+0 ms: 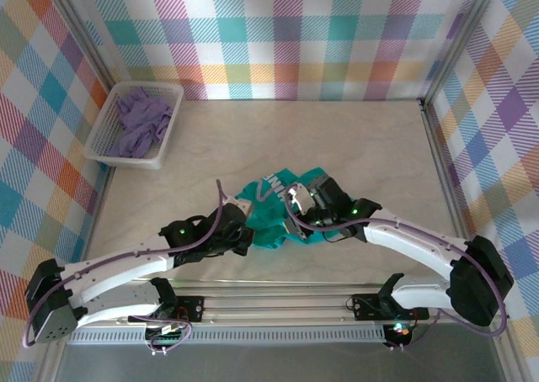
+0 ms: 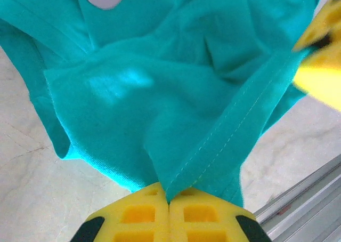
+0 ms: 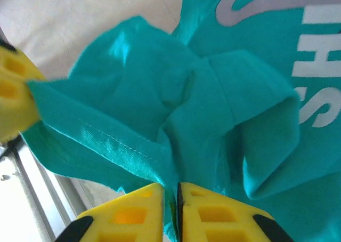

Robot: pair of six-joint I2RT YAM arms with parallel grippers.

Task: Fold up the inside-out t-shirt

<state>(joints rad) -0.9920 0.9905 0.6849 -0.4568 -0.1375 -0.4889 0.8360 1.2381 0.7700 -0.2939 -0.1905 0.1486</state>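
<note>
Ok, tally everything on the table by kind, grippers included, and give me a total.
Garments: 2 (teal t-shirt; purple garment, its heap counted as one)
Baskets: 1 (white basket)
Grippers: 2 (left gripper; right gripper)
Total: 5

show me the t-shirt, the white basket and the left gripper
t-shirt (image 1: 268, 224), top view, teal cloth between arms
white basket (image 1: 99, 128), top view, its left wall
left gripper (image 2: 169, 196), left wrist view, where fingertips meet
</note>
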